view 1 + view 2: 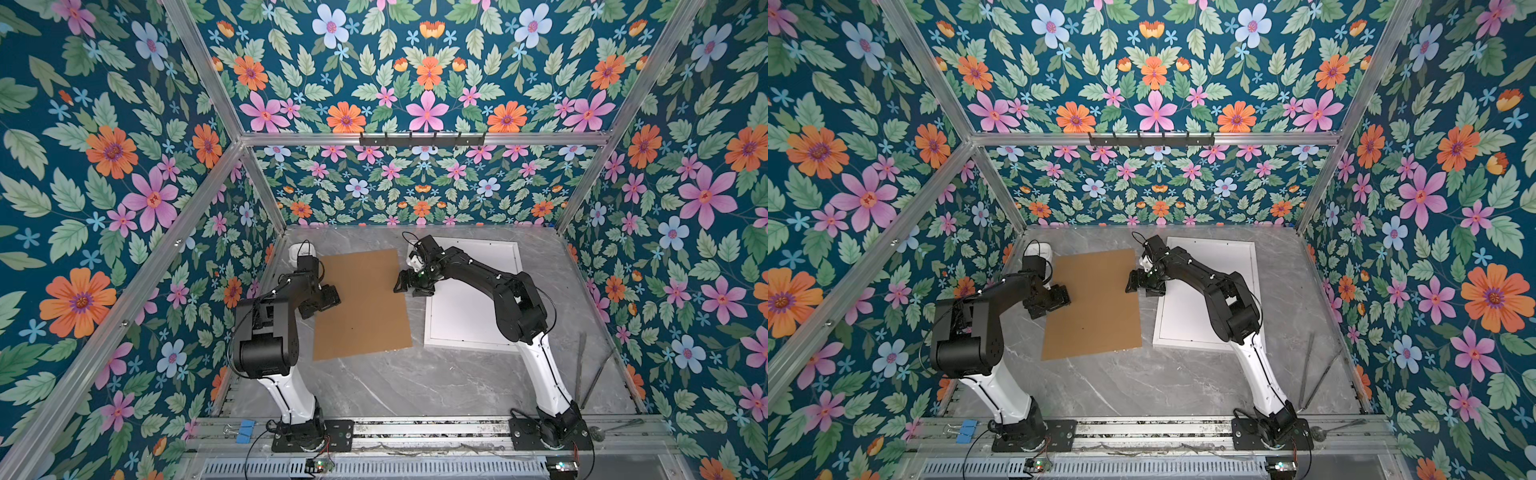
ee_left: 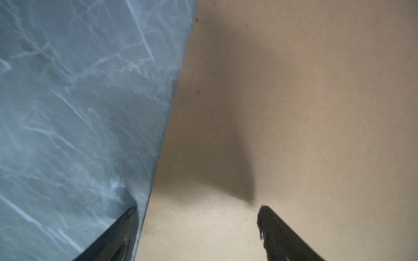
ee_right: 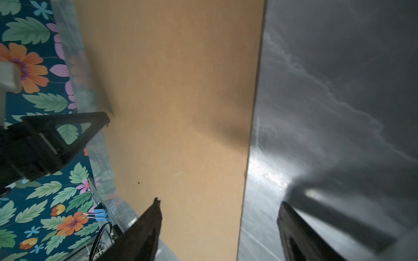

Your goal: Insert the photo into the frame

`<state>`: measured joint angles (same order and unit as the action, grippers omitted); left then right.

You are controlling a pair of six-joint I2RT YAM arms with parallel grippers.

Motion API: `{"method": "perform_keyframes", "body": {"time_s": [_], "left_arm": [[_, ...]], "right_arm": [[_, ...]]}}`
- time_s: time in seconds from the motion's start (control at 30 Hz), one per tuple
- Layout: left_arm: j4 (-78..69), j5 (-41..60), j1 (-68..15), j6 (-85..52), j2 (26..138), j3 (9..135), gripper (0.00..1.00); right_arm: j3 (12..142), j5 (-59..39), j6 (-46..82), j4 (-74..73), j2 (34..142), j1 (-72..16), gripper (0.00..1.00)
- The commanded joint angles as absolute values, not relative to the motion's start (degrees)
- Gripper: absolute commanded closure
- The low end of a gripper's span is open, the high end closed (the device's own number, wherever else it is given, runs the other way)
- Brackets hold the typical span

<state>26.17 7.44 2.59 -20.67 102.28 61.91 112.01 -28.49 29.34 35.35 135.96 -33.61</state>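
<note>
The white frame [image 1: 469, 345] [image 1: 1183, 345] lies flat at the right of the table, partly under my right arm, with a plain white panel inside its rim. The photo is not in view. A brown backing board [image 1: 361, 307] [image 1: 1096, 307] lies flat left of the frame. My left gripper [image 1: 330, 297] [image 2: 199, 217] is open and low over the board's [image 2: 294, 113] left edge, one finger over the table and one over the board. My right gripper [image 1: 405, 286] [image 3: 219, 210] is open astride the board's [image 3: 181, 90] right edge. Neither holds anything.
The grey marble table [image 1: 415, 382] is walled on three sides by floral panels. Two thin metal rods [image 1: 582, 365] lie at the right edge. A blue binder clip [image 1: 245, 426] sits on the front rail. A black hook rail [image 1: 422, 139] hangs on the back wall.
</note>
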Motion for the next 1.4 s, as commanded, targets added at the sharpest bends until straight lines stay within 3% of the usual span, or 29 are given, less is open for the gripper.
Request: {"method": "perform_keyframes", "body": {"time_s": [0.0,0.33,1.03,1.37], "left_arm": [[26.88,12.89,2.40,-21.17,103.26,60.85,0.16],[27.86,17.86,0.15,-23.57,101.54,58.34,0.18],[27.51,19.34,-10.96,-33.53,89.34,45.06,0.20],[32.10,13.34,-10.86,-25.59,89.65,48.43,0.10]], "right_arm": [[112.52,-30.34,28.81,37.27,136.88,-34.01,0.19],[107.34,-34.63,30.24,36.18,134.77,-34.06,0.20],[87.86,-27.97,30.04,37.29,121.43,-33.37,0.22],[89.08,-23.57,28.56,37.80,120.38,-33.13,0.22]]}}
